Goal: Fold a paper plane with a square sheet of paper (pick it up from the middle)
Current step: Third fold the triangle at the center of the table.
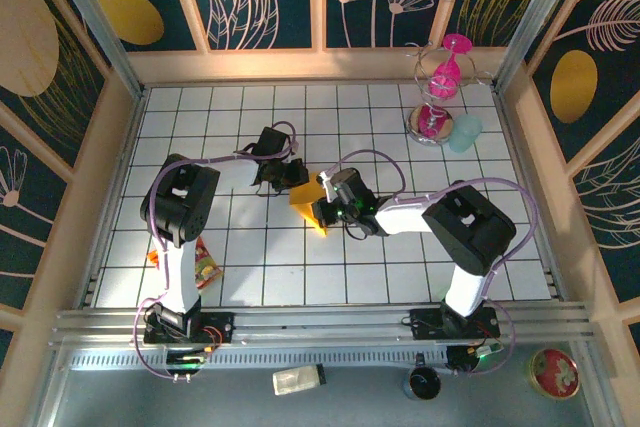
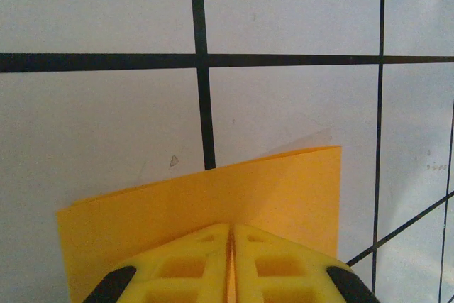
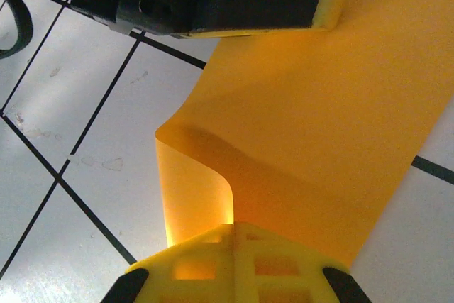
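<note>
Near the left arm's base a snack packet (image 1: 205, 267) lies on the tabletop (image 1: 400, 267), well apart from the work. Farther in, about the middle of the tabletop, the orange-yellow paper (image 1: 308, 205) hangs between the two arms, folded over on itself and not yet a dart. The right gripper (image 3: 234, 235) is pressed together on one edge of it. Just beside its fingers the paper bulges into a loose curl instead of lying flat. A little beyond, the left gripper (image 2: 232, 243) is pressed together on the opposite edge, pinching the doubled layers. At the far right stands a pink ornament (image 1: 440, 87), out of the way.

The likely trouble is that curl. If the grippers press or pull now, the slack could set as a crooked crease, or the layers could slide out of line. With both edges pinched, drawing the arms apart too hard could tear the thin paper or slip it from one grip.
</note>
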